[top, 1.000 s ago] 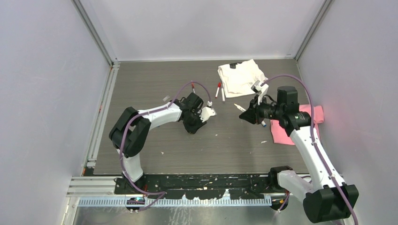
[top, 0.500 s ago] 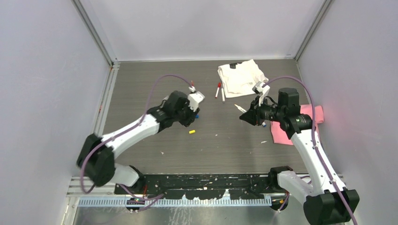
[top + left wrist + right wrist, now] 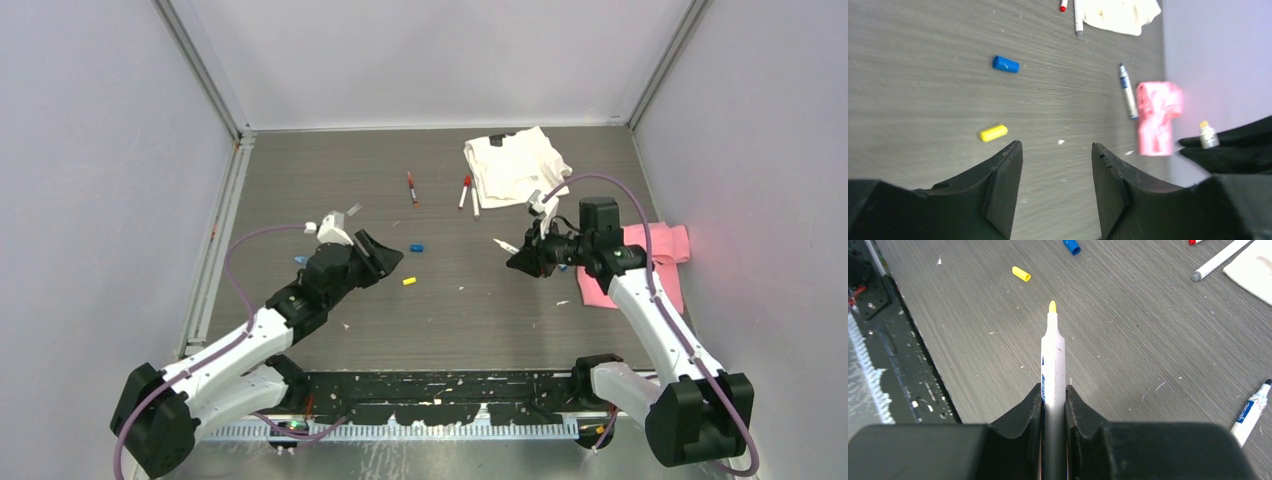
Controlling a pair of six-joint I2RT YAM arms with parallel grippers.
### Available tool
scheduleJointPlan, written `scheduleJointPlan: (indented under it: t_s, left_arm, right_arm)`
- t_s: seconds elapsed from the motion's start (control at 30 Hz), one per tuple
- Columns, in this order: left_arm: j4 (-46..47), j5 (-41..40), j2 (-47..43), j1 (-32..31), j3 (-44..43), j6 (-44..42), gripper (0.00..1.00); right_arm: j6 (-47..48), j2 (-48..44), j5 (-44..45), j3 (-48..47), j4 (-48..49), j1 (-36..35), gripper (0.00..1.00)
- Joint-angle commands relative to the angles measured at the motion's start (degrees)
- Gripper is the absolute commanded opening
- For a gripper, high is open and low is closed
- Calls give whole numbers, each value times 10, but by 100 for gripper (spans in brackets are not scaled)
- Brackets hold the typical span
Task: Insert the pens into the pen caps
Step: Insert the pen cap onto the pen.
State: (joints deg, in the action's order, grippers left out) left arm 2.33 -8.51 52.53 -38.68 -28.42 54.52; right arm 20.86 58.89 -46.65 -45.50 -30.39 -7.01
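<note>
While the yellow-tipped pen (image 3: 1053, 340) sits clamped in the closed jaws of my right gripper (image 3: 1053, 391), nib bared and pointing out over the middle of the tabletop (image 3: 500, 320), its match, the yellow cap (image 3: 993, 133), lies loose toward the near edge. It is just ahead of my left gripper (image 3: 1057, 150), whose jaws stand apart with nothing between them.

I judge the step in hand to be fetching that cap — pen ready, cap not yet picked up. The next move, as I read it, calls for the left jaws to come down over the cap and close across its short body. They would then lift it and turn its mouth toward the nib so the two arms can meet above the tabletop. A blue cap (image 3: 1005, 64) lies near, farther from the near edge, and must not be taken by mistake.

Room looks generous — bare surface all round the yellow cap, the two grippers well apart. The clutter lies toward the far and right edges. A dark red pen (image 3: 411, 188) lies out from the far edge. A red-capped pen (image 3: 465, 190) and a white one (image 3: 474, 202) lie beside the white cloth (image 3: 512, 165) at the far edge. A pink cloth (image 3: 660, 262) sits at the right edge, with another pen (image 3: 1128, 90) just beside it.
</note>
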Motion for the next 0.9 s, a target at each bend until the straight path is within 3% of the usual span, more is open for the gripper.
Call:
scheduleJointPlan:
  t_s: [0.0, 0.17, 0.33, 0.57, 0.87]
  left_arm:
    - [-49, -2, 30, 0, -10, 273, 52]
    - [-138, -20, 100, -37, -42, 458, 53]
    - [-237, -41, 180, -57, -96, 587, 53]
    - [-309, -67, 294, -58, -179, 655, 48]
    - [-272, -55, 393, -48, -198, 670, 49]
  right_arm:
    - [35, -5, -14, 46, 119, -9, 1]
    - [63, -7, -9, 83, 159, -26, 1]
    - [40, -18, -18, 108, 191, -29, 1]
    - [8, -32, -26, 127, 232, -29, 1]
    - [-2, -44, -28, 134, 236, -29, 1]
